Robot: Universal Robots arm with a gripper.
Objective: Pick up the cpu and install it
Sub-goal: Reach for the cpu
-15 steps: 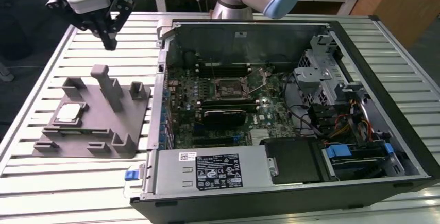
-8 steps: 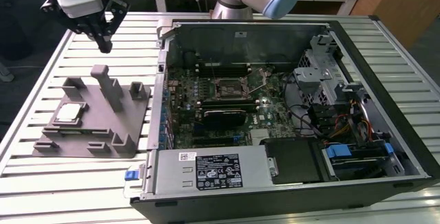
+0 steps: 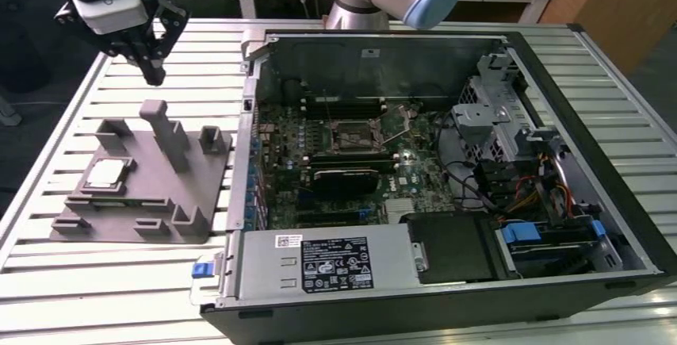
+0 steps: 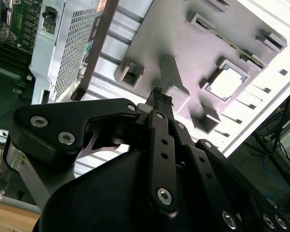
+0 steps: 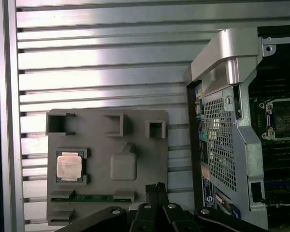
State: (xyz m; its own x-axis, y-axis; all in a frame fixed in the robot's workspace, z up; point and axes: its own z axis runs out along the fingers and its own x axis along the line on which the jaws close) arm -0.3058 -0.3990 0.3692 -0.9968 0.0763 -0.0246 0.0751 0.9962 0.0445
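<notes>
The gripper hangs over the slatted table, fingers pinched together on nothing. In the exterior view, at about seven o'clock from it, the cpu lies flat (silvery top up) in a pocket of the grey fixture. Farther off, at three o'clock, the motherboard socket sits inside the open computer case.

Claw blocks a good part of the grey fixture in the second wrist view. In the first wrist view, one fixture edge runs off the picture and the computer case is cut short. In the exterior view, the arm is cropped up top and the cpu is too small for surface detail.
</notes>
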